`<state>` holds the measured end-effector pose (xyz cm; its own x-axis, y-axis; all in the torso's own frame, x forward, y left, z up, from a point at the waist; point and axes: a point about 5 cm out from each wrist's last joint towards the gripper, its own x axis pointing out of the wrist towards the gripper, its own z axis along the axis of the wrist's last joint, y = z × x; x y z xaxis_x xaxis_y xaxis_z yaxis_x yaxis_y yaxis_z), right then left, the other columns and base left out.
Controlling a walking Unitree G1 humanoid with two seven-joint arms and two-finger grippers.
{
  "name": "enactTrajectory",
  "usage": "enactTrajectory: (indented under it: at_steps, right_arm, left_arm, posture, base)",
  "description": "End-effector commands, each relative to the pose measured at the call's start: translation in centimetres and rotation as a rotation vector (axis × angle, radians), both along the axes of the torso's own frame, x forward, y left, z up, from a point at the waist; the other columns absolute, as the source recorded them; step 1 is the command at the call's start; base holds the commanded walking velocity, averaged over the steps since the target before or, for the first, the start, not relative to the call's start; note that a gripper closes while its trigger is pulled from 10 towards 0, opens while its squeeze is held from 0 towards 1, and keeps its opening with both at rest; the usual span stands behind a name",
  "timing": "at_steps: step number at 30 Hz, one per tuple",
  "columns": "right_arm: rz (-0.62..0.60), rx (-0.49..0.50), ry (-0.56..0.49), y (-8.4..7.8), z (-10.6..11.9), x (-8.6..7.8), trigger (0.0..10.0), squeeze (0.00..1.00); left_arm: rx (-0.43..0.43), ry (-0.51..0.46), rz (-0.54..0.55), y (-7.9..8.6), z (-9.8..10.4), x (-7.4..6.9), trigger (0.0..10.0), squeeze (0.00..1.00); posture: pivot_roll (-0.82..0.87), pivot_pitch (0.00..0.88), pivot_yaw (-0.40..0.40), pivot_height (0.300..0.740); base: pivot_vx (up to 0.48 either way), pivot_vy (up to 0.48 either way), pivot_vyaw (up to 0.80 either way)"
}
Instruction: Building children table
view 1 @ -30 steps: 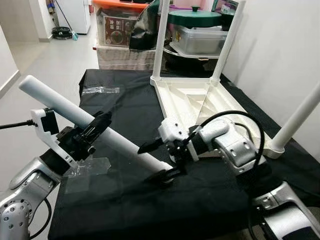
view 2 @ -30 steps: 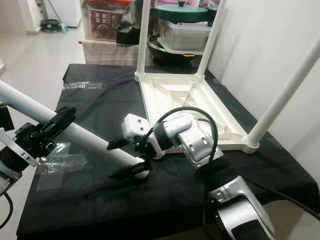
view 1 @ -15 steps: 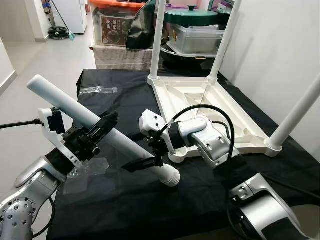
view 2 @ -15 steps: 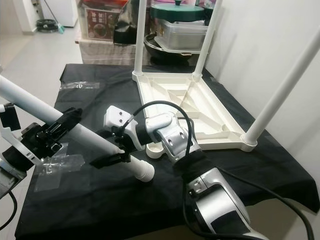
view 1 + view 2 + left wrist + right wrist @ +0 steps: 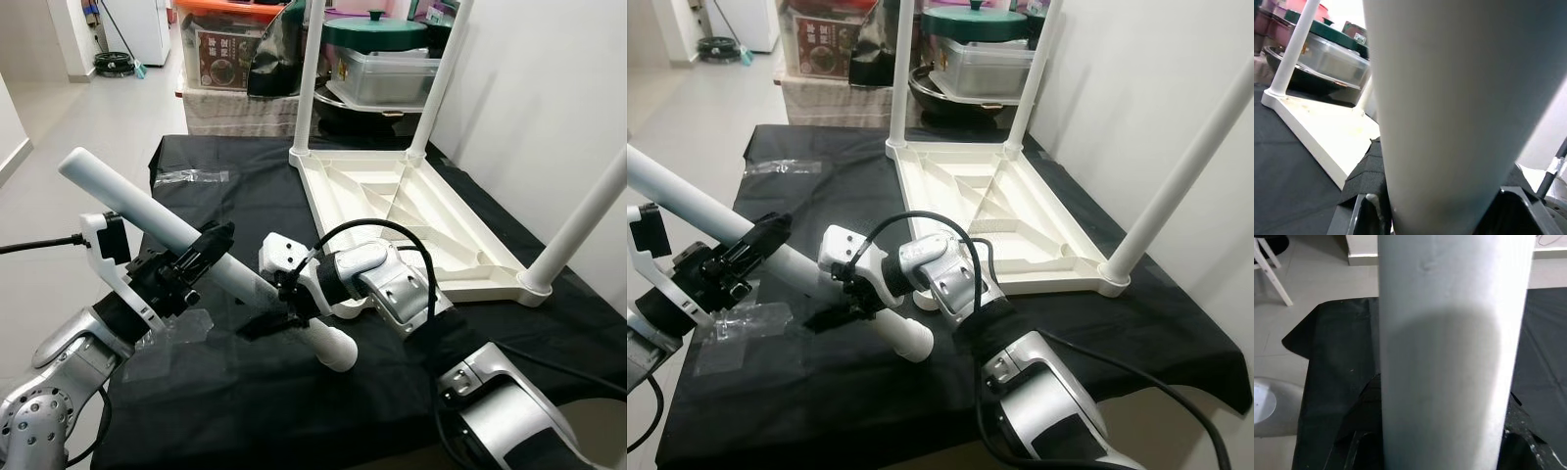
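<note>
Fingers of both grippers, left (image 5: 201, 257) and right (image 5: 279, 311), clamp white leg (image 5: 196, 257) above black cloth (image 5: 245, 401).

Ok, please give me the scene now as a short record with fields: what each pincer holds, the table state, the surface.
held part: long white round table leg, tilted, its lower end above the cloth
left pincer: shut on the leg's middle
right pincer: shut on the leg near its lower end
table: white plastic tabletop upside down, three legs fitted
surface: black cloth
</note>
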<state>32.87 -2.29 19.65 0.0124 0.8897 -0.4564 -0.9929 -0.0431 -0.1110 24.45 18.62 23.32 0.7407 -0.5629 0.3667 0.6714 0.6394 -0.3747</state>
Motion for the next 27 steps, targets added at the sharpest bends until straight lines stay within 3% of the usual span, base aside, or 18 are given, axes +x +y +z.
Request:
enactTrajectory:
  at_steps: [1, 6, 7, 9, 10, 15, 21, 22, 26, 27]
  right_arm:
    - [-0.043, 0.003, 0.040, 0.2, -0.7, 0.1, 0.0, 0.00]
    - [-0.062, 0.027, 0.041, 0.4, -0.2, 0.3, 0.0, 0.00]
    - [-0.066, 0.027, 0.038, 0.3, -0.1, 0.4, 0.0, 0.00]
    - [-0.068, 0.026, 0.035, 0.3, -0.1, 0.4, 0.0, 0.00]
    - [-0.075, 0.032, 0.026, 0.2, 0.3, 0.5, 0.0, 0.00]
    - [-0.118, 0.077, -0.002, -0.6, 2.0, 1.2, 0.0, 0.00]
    - [-0.198, 0.168, -0.045, -3.7, 5.0, 2.9, 0.0, 0.00]
    - [-0.249, 0.192, -0.070, -4.8, 5.9, 3.6, 0.0, 0.00]
    - [-0.361, 0.245, -0.109, -6.5, 7.6, 4.8, 0.0, 0.00]
    - [-0.511, 0.340, -0.151, -7.7, 9.3, 6.0, 0.0, 0.00]
  left_arm:
    - [0.009, 0.006, -0.024, -0.6, -0.2, 0.2, 10.0, 0.00]
    - [0.026, -0.011, -0.023, -0.7, -0.2, 0.1, 10.0, 0.00]
    - [0.040, -0.040, -0.012, -0.6, -0.1, 0.1, 10.0, 0.38]
    - [0.050, -0.061, -0.004, -0.6, 0.0, 0.0, 10.0, 0.38]
    - [0.042, -0.070, 0.003, -0.5, 0.1, 0.0, 10.0, 1.00]
    - [0.014, -0.069, 0.034, 0.0, 0.2, 0.1, 10.0, 1.00]
    - [-0.057, -0.047, 0.109, 1.9, 0.6, -0.4, 10.0, 1.00]
    - [-0.080, -0.041, 0.123, 2.5, 0.6, -0.7, 10.0, 0.00]
    - [-0.099, -0.041, 0.149, 3.2, 0.4, -1.2, 10.0, 0.00]
    - [-0.105, -0.033, 0.175, 3.4, 0.0, -1.4, 10.0, 0.00]
  posture:
    - [0.07, 0.000, -0.088, 0.740]
    - [0.07, 0.000, -0.088, 0.740]
    - [0.07, 0.000, -0.088, 0.740]
    - [0.07, 0.000, -0.088, 0.740]
    - [0.08, 0.000, -0.090, 0.740]
    - [0.08, 0.000, -0.091, 0.740]
    - [0.07, 0.000, -0.087, 0.740]
    - [0.07, 0.000, -0.088, 0.740]
    - [0.08, 0.000, -0.092, 0.740]
    - [0.08, 0.000, -0.093, 0.740]
  base:
    - [0.000, 0.000, 0.00]
    - [0.000, 0.000, 0.00]
    - [0.000, 0.000, 0.00]
    - [0.000, 0.000, 0.00]
    - [0.000, 0.000, 0.00]
    - [0.000, 0.000, 0.00]
    - [0.000, 0.000, 0.00]
    - [0.000, 0.000, 0.00]
    - [0.000, 0.000, 0.00]
    - [0.000, 0.000, 0.00]
